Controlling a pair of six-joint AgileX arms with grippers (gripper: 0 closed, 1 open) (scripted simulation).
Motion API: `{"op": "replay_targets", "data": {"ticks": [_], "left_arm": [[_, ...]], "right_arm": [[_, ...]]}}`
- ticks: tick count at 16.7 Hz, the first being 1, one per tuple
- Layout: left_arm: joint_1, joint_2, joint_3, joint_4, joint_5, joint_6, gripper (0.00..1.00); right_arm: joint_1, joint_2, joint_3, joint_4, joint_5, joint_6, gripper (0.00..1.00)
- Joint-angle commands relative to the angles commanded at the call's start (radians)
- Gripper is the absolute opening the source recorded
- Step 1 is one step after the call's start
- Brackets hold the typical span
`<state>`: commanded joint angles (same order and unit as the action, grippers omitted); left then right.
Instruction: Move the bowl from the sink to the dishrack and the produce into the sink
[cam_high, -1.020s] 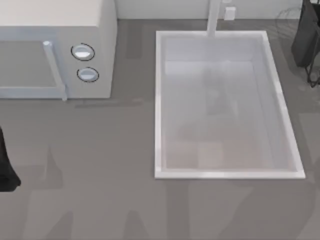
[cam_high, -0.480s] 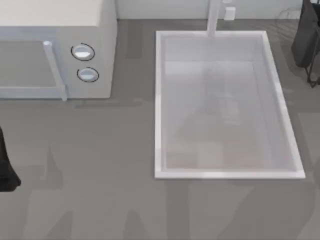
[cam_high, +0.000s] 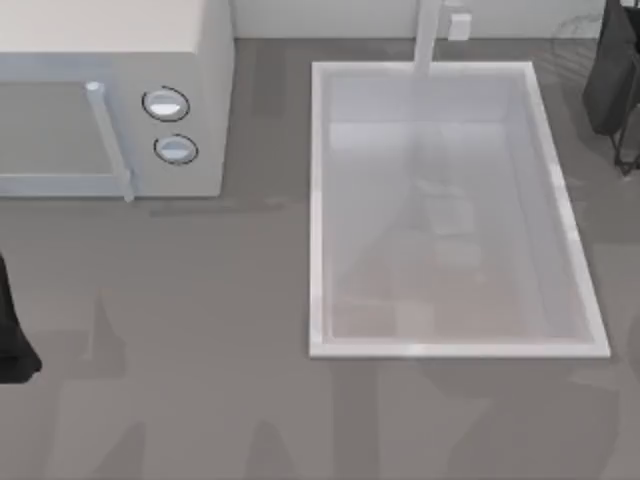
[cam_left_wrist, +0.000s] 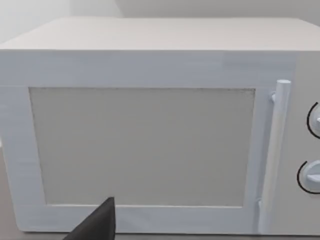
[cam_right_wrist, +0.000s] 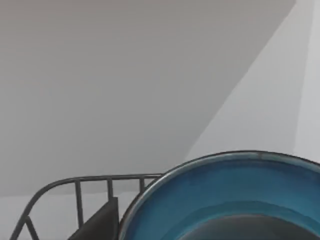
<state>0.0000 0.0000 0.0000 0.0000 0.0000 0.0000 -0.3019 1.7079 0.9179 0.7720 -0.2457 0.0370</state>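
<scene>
**Bowl up by the rack rail, sink standing white in mid-table**

Right wrist view: the bowl (cam_right_wrist: 235, 195) close in front of the camera, glossy blue wall outward, darker teal inside just showing. Just beside its rim, a dark part of the right gripper (cam_right_wrist: 100, 220). Touching or merely beside: cannot tell. Likewise cannot tell whether the jaws grasp the bowl or stand released. Next to the bowl, the grey wire rail of the dishrack (cam_right_wrist: 75, 182), curved at the corner, with upright bars under it. Plain pale wall behind both.

Top view: the sink (cam_high: 318, 200) right of the table's middle, raised white rim all round, pale grey floor with faint shadows on it. White faucet (cam_high: 428, 35) at the far short side, reaching over the rim. Dishrack dark at the far right corner, beyond the sink's rim and well apart from the basin.

Left arm (cam_high: 10, 335) parked at the table's left edge, well apart from the sink. White microwave (cam_high: 110, 100) at the far left, two round knobs (cam_high: 165, 104) and a vertical handle (cam_high: 110, 140) on its front.

Left wrist view: the same microwave face-on, door shut, and a dark tip of the left gripper (cam_left_wrist: 97, 226) low in front of it, apart from the door. Jaw state there: cannot tell.
</scene>
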Motion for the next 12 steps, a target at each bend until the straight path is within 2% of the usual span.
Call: {"op": "replay_targets", "data": {"ticks": [12], "left_arm": [[0.0,0.0,0.0,0.0,0.0,0.0,1.0]], "right_arm": [[0.145,-0.774,-0.401,-0.339,0.102,-0.046,1.0]]}}
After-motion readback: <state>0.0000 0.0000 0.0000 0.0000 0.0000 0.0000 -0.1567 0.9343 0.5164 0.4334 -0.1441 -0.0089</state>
